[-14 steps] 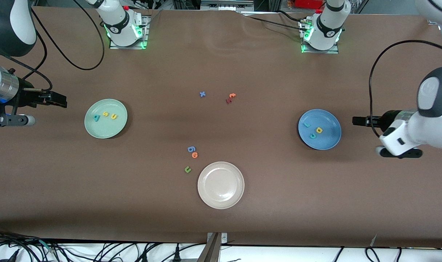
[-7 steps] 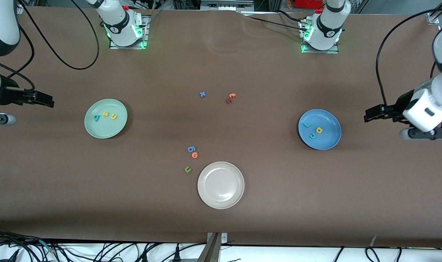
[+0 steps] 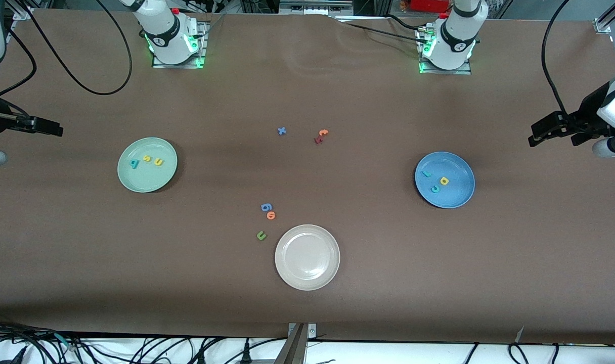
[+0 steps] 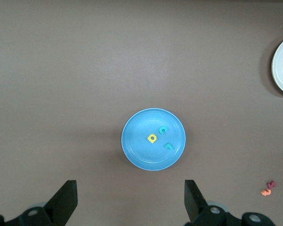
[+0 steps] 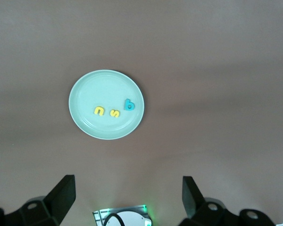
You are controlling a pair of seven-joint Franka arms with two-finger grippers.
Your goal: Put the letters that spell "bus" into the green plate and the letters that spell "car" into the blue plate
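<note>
Both jaws spread wide, nothing held. Left gripper (image 3: 540, 132) sits at the right edge of the front frame, up over bare table past the blue plate (image 3: 459, 194), fingers (image 4: 66, 200) wide apart in its wrist view. Right gripper (image 3: 52, 130) sits at the left edge of the front frame, over bare table clear of the green plate (image 3: 135, 182), fingers (image 5: 61, 195) likewise wide apart. Green plate is mid-left in the front frame, holding teal b (image 3: 134, 163), yellow s (image 3: 146, 158) and yellow u (image 3: 159, 162) in a loose row, apart from each other, all inside the rim. Blue plate is mid-right, holding thin teal r (image 3: 426, 174), yellow a (image 3: 444, 180) and teal c (image 3: 435, 189), clustered close, inside the rim. Beige-white plate (image 3: 287, 273) is lower centre, empty. Just beside its upper left: green u (image 3: 261, 235), orange o (image 3: 271, 215), blue 6-like piece (image 3: 266, 207). Upper centre: blue x (image 3: 281, 131), then red and orange letters (image 3: 320, 136) touching each other. Table (image 3: 85, 263) has wide bare stretches around every plate and along the lower edge of the front frame; each plate stands well in from the edges.
</note>
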